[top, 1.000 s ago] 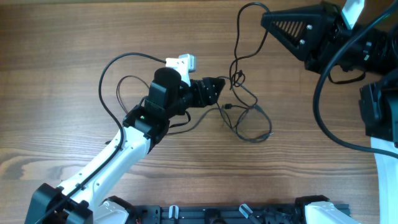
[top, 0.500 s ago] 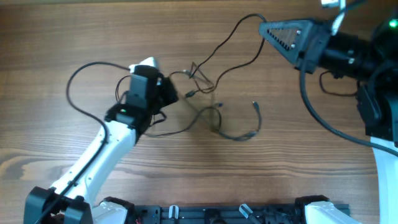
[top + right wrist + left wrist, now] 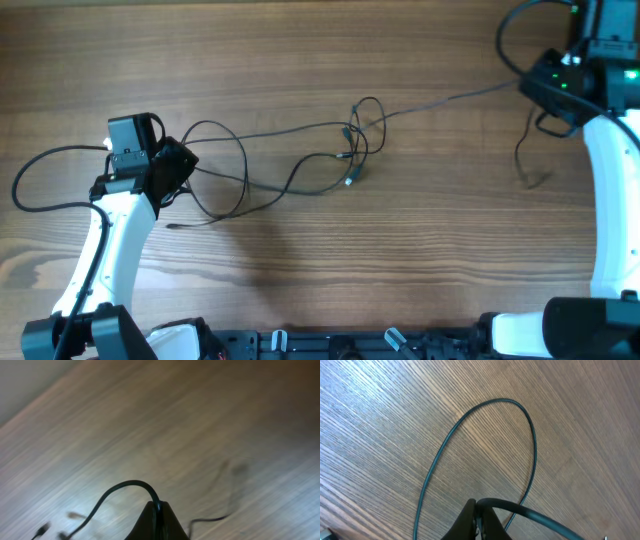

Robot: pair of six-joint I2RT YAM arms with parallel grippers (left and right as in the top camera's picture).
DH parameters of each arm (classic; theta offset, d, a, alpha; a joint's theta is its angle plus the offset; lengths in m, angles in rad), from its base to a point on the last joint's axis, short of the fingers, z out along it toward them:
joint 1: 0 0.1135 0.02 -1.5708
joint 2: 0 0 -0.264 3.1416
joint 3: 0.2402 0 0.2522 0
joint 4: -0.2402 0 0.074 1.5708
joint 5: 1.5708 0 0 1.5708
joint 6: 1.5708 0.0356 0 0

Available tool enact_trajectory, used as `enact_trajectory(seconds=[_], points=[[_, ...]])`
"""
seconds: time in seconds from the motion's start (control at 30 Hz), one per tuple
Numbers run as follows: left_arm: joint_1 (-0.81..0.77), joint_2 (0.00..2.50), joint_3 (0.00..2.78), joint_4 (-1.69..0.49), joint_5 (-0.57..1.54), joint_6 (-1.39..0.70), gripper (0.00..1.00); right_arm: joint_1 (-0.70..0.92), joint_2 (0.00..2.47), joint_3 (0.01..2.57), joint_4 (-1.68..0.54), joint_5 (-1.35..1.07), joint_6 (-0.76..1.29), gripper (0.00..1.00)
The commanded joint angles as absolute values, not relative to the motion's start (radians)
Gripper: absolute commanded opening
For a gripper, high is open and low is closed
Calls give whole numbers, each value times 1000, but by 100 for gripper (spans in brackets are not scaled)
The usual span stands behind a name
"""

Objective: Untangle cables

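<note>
The thin dark cables (image 3: 300, 130) lie stretched across the table in the overhead view, with a small knot of loops (image 3: 366, 122) near the middle. My left gripper (image 3: 186, 162) sits at the left end, shut on a cable strand. In the left wrist view its fingertips (image 3: 481, 519) pinch a cable (image 3: 540, 515), and a thin loop (image 3: 532, 445) lies on the wood beyond. My right gripper (image 3: 535, 84) at the far right is shut on the other end. The right wrist view shows a cable (image 3: 125, 485) arcing out of the shut gripper (image 3: 158, 510).
A loose strand (image 3: 526, 160) curls on the wood below the right gripper. A plug end (image 3: 350, 181) hangs below the knot and another (image 3: 173, 227) lies near the left arm. Thicker arm wires (image 3: 45, 170) loop at the left edge.
Both arms have pulled apart, left arm leftward and right arm to the far right. The left gripper shut on a strand, and the bundle drew out into long lines with a small knot.
</note>
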State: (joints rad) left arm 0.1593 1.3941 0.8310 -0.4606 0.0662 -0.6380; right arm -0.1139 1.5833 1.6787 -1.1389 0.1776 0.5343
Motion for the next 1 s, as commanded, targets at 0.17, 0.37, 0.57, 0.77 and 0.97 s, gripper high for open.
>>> enact_trajectory(seconds=[0.17, 0.37, 0.57, 0.77, 0.97], points=[[168, 1399, 832, -477, 115, -637, 4, -201, 1600, 1686, -1275, 280, 553, 4], [253, 1399, 832, -565, -28, -696, 4, -299, 1601, 1660, -1267, 427, 636, 4], [369, 1399, 832, -607, -15, -802, 4, -491, 1602, 1660, -1228, 274, 635, 4], [378, 1399, 832, -606, 83, -802, 4, -581, 1602, 1660, -1216, 35, 580, 4], [373, 1399, 832, -599, 254, -801, 4, -547, 1602, 1660, -1191, -174, 447, 4]])
